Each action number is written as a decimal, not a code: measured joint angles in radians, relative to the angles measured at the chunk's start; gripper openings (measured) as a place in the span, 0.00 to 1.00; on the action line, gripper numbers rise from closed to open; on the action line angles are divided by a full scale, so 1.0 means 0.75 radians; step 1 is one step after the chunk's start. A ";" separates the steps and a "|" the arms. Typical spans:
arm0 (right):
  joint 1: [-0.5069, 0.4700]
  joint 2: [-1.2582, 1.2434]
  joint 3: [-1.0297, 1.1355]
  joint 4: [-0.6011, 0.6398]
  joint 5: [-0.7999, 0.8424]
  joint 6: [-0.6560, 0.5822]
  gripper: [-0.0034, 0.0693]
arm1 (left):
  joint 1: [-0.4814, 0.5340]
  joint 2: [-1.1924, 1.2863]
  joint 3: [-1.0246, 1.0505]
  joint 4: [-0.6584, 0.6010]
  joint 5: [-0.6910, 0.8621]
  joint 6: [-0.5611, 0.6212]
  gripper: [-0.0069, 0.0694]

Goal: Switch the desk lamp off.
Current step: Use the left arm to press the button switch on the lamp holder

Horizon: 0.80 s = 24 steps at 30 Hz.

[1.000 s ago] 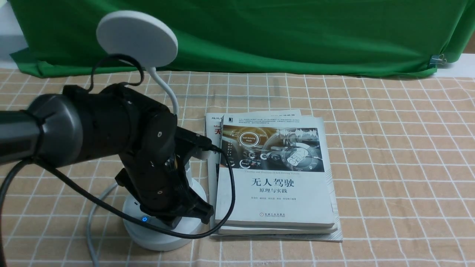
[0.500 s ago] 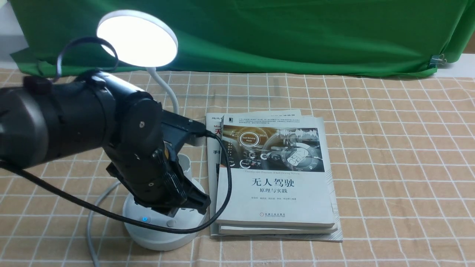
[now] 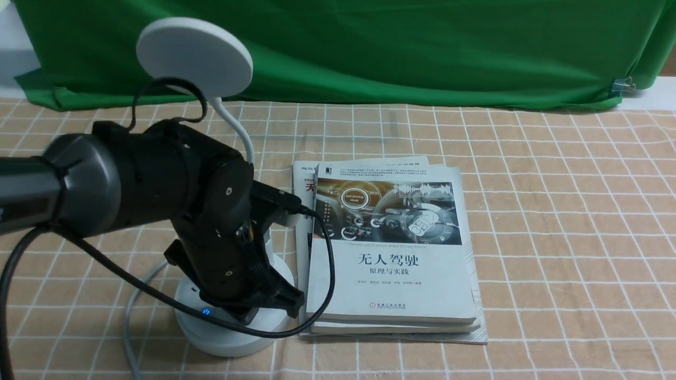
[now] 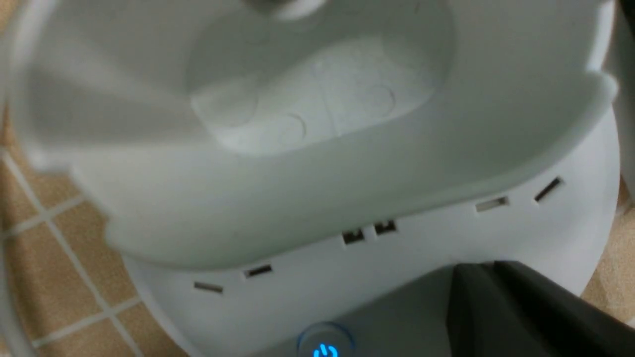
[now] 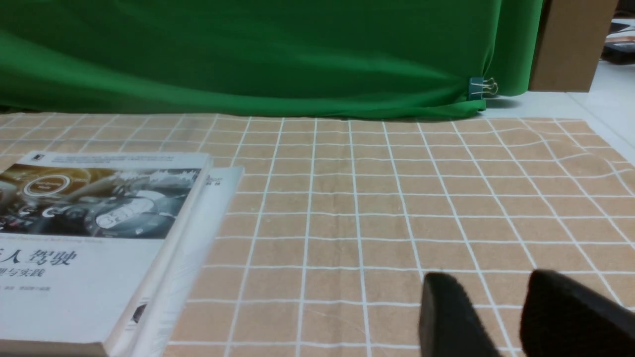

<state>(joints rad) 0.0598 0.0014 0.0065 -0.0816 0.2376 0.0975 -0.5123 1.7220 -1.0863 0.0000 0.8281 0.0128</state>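
Observation:
The white desk lamp stands at the front left. Its round disc head [image 3: 194, 55] is dark. A thin neck [image 3: 240, 132] runs down to the round base [image 3: 222, 338]. A blue-lit power button [image 3: 206, 311] glows on the base and also shows in the left wrist view [image 4: 325, 349]. My left gripper [image 3: 264, 311] is shut, its tips [image 4: 476, 280] down on the base beside the lit button, just in front of the cup holder [image 4: 317, 99]. My right gripper [image 5: 488, 297] is open a little and empty, low over the cloth.
A stack of books [image 3: 391, 253] lies right of the lamp base, and shows in the right wrist view [image 5: 99, 238]. A green cloth [image 3: 422, 47] hangs at the back. The lamp's grey cord [image 3: 132, 306] curls left of the base. A checked tablecloth [image 3: 554, 237] covers the table.
One second ago the head was dark with the gripper down on the base. Half a second ago the head was lit and the gripper slightly raised. Now the gripper is down again and the head is dark.

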 joint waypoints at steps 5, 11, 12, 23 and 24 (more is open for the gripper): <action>0.000 0.000 0.000 0.000 0.000 0.000 0.38 | 0.000 -0.081 0.009 -0.012 0.011 0.002 0.10; 0.000 0.000 0.000 0.000 0.000 0.000 0.38 | 0.000 -0.186 0.009 -0.017 0.039 0.002 0.10; 0.000 0.000 0.000 0.000 0.000 0.000 0.38 | 0.000 -0.192 0.009 -0.017 0.041 0.002 0.10; 0.000 0.000 0.000 0.000 0.000 0.000 0.38 | 0.000 -0.119 0.009 -0.017 0.010 0.002 0.10; 0.000 0.000 0.000 0.000 0.000 0.000 0.38 | 0.000 -0.105 0.009 -0.017 0.006 0.002 0.10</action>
<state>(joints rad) 0.0598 0.0014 0.0065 -0.0816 0.2376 0.0975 -0.5123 1.6433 -1.0797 -0.0127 0.8329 0.0144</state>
